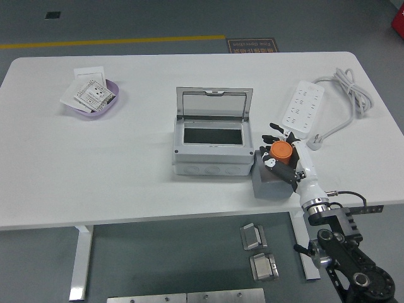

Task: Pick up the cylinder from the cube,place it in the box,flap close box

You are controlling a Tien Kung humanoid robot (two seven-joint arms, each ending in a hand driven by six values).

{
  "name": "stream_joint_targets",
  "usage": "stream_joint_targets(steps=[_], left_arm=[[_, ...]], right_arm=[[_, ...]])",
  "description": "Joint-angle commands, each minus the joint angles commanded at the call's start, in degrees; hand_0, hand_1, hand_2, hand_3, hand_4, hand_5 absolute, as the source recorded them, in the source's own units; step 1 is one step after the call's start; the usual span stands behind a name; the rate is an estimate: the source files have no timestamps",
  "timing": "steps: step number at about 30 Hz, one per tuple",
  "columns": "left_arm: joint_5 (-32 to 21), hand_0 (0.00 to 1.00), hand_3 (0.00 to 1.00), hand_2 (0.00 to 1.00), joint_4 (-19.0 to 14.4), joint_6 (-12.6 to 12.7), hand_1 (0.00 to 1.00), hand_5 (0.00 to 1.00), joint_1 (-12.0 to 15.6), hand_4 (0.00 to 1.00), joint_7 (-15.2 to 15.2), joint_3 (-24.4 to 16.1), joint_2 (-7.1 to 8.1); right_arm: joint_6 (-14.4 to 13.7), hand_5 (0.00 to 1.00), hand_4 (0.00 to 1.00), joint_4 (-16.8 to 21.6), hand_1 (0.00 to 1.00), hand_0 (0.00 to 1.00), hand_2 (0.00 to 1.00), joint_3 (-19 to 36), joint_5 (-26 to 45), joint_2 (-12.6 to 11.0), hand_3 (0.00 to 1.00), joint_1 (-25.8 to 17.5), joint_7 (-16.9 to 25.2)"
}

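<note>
Head view: a white table point(126, 183) with rounded corners and a smooth matte top fills most of the frame. At centre sits the grey box point(211, 148), a squarish plastic enclosure with a dark rectangular opening on top and round knock-out marks along its front face. Its hinged flap point(214, 104), a grey frame around a clear pane, stands raised behind the opening.

Just right of the box, low in the frame's centre-right, is the dark grey cube point(270, 183), plain and blocky, close beside the box's corner. Over its top is the orange cylinder point(281, 151), short and smooth with a round upper face. The right hand point(284, 154), white-shelled with black fingertips, reaches up from the lower right corner on a black jointed arm, and its fingers are spread open around the cylinder (the orange body shows between them). Whether the cylinder rests on the cube or is just clear of it cannot be told.

In the upper right lies a long white power strip point(302, 109) with rows of sockets, set at a slant, its pale cord point(350, 88) looped beside it. In the upper left is a shallow oval purple dish point(114, 104) holding white printed cards point(91, 93).
</note>
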Motion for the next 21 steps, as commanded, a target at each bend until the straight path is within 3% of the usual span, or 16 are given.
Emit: stream_joint_targets(steps=[6, 7, 12, 13, 18, 19, 21], left_arm=[[0.01, 0.639, 0.602, 0.581, 0.0, -0.09, 0.615, 0.251, 0.0, 0.662, -0.15, 0.11, -0.11], [-0.01, 0.639, 0.602, 0.581, 0.0, -0.12, 0.615, 0.25, 0.01, 0.662, -0.18, 0.16, -0.13], [-0.07, 0.639, 0.602, 0.581, 0.0, -0.23, 0.615, 0.25, 0.05, 0.662, -0.39, 0.32, -0.21], [-0.09, 0.639, 0.602, 0.581, 0.0, -0.26, 0.615, 0.251, 0.06, 0.663, -0.44, 0.36, -0.22], [-0.09, 0.639, 0.602, 0.581, 0.0, -0.35, 0.615, 0.251, 0.07, 0.663, -0.57, 0.43, -0.27], [-0.11, 0.639, 0.603, 0.582, 0.0, -0.37, 0.616, 0.251, 0.08, 0.663, -0.6, 0.46, -0.28], [-0.12, 0.639, 0.603, 0.582, 0.0, -0.39, 0.616, 0.251, 0.1, 0.663, -0.66, 0.49, -0.28]], right_arm=[[0.38, 0.021, 0.647, -0.3, 0.726, 0.734, 0.681, -0.38, 2.2, -0.05, 0.766, -0.14, 0.19], [0.44, 0.047, 0.632, -0.32, 0.703, 0.711, 0.629, -0.44, 2.64, -0.07, 0.683, -0.16, 0.18], [0.45, 0.047, 0.632, -0.23, 0.703, 0.711, 0.629, -0.46, 4.09, -0.16, 0.683, -0.24, -0.18], [0.38, 0.089, 0.298, -0.16, 0.658, 0.685, 0.57, -0.44, 4.38, -0.17, 0.579, -0.27, -0.34], [0.16, 0.089, 0.298, 0.1, 0.658, 0.685, 0.57, -0.6, 5.18, -0.27, 0.579, -0.41, -1.23], [0.14, 0.002, 0.202, 0.14, 0.601, 0.681, 0.533, -0.66, 5.23, -0.28, 0.483, -0.43, -1.36], [0.1, 0.002, 0.202, 0.26, 0.601, 0.681, 0.533, -0.81, 5.31, -0.3, 0.483, -0.44, -1.65]])
